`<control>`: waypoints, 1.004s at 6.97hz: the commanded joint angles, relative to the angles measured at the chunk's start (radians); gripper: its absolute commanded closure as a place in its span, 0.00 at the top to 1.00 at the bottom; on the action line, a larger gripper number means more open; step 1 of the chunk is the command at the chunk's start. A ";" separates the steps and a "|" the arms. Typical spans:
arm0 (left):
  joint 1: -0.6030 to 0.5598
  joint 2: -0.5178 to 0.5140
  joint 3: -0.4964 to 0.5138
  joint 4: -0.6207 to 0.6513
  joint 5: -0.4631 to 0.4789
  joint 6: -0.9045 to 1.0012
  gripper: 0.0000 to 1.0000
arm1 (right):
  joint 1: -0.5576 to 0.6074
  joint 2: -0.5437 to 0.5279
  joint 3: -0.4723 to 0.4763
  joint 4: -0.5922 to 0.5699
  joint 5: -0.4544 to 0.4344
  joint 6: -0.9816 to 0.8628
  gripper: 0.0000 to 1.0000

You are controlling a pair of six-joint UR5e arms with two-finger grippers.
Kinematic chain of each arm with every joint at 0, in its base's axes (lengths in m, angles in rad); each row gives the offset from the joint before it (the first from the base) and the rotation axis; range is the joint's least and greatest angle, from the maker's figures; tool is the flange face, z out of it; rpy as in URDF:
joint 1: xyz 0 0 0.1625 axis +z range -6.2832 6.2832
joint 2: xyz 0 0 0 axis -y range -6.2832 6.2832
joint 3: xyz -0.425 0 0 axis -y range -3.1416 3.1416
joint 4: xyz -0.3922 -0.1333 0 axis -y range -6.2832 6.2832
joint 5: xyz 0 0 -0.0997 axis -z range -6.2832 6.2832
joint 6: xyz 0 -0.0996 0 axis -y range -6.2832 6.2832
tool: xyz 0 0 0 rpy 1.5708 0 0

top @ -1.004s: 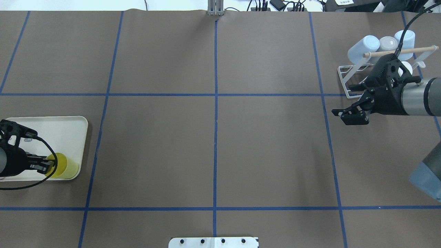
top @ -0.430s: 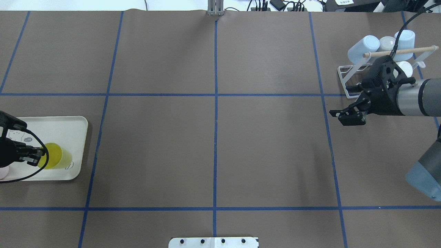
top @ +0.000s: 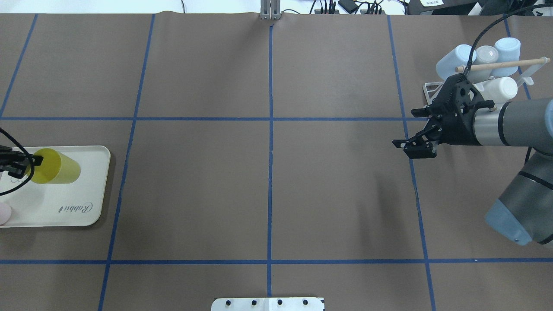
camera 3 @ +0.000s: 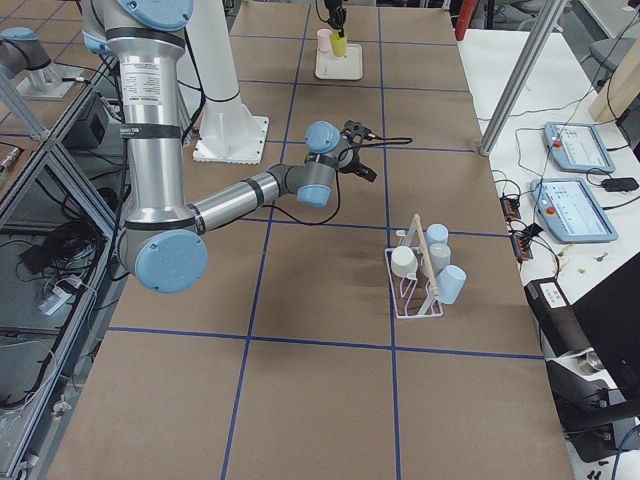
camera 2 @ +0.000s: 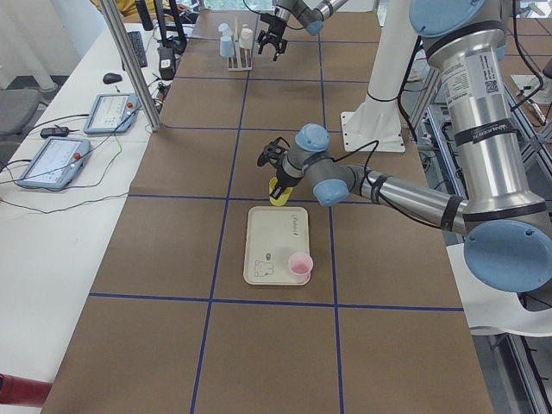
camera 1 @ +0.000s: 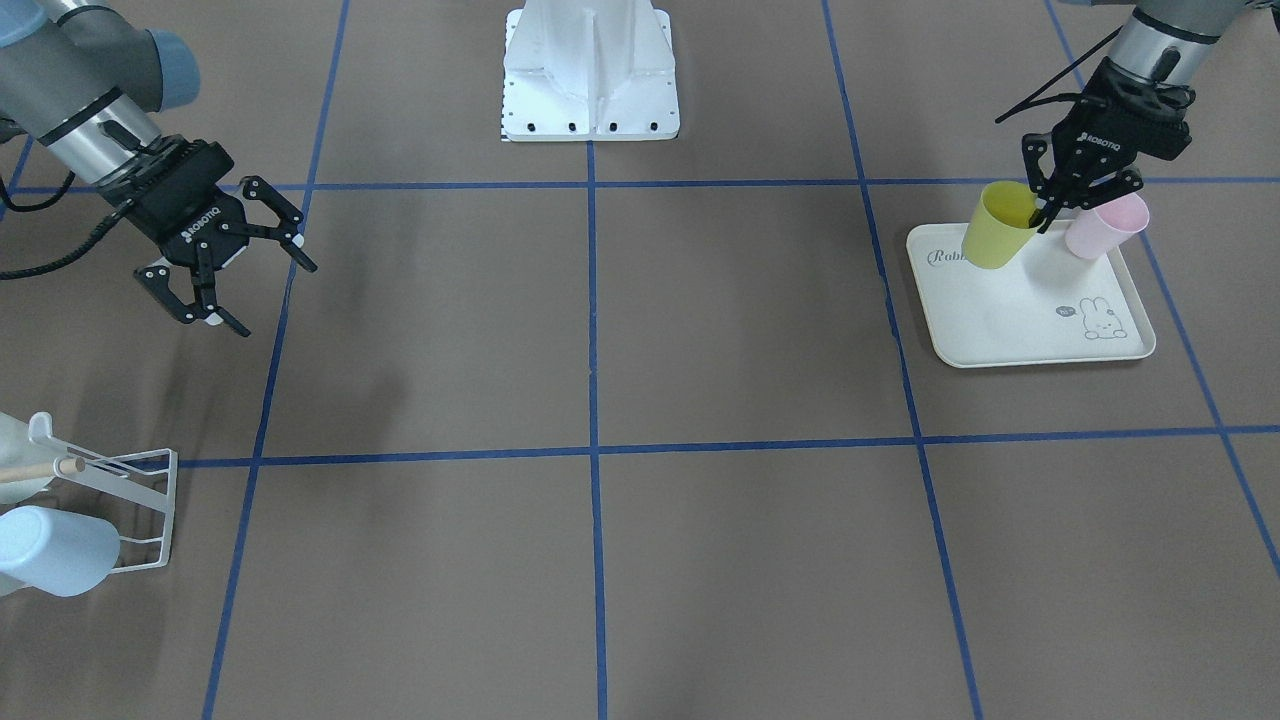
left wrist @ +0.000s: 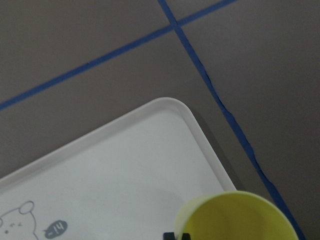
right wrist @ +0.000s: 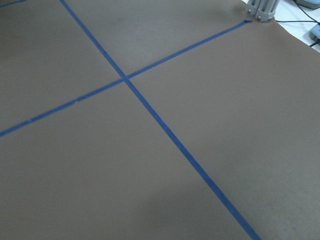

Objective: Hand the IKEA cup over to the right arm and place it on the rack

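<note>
At the far left, the left pincer [camera 1: 1055, 212] pinches the wall of the tall yellow plastic cup [top: 56, 172], with one finger inside the rim and one outside. The cup hangs tilted over the back corner of the flat cream tray with a rabbit drawn on it [top: 65, 211]. It looks lifted off the tray. A small pink plastic cup [camera 1: 1105, 225] stands on the tray just beside the pincer, close enough to get bumped.

So the step in hand is the carry. The cup must go toward the middle of the brown table with blue tape lines [top: 194, 185] for the hand-over.

Further right, the right pincer [camera 1: 272, 298] hovers above the table. Its fingers are spread wide and hold nothing, and it is well apart from the cup. Next, I think, the right pincer must grip a free part of the cup before the left lets go.

At the far right is the white wire rack with a wooden peg [top: 503, 65]. Pale blue and white cups [top: 451, 62] sit on it, so free room is small.
</note>
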 commanded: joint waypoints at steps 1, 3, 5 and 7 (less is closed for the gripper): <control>-0.009 -0.199 -0.014 -0.007 -0.130 -0.394 0.00 | -0.044 0.060 -0.017 0.016 -0.006 0.015 1.00; 0.048 -0.397 -0.012 -0.013 -0.126 -0.759 0.00 | -0.079 0.111 -0.020 0.016 -0.012 0.018 1.00; 0.105 -0.522 0.011 -0.015 -0.123 -0.821 0.00 | -0.137 0.166 -0.049 0.122 -0.012 0.015 0.95; 0.157 -0.603 0.047 -0.021 -0.121 -0.819 0.00 | -0.202 0.221 -0.130 0.342 -0.015 0.014 0.95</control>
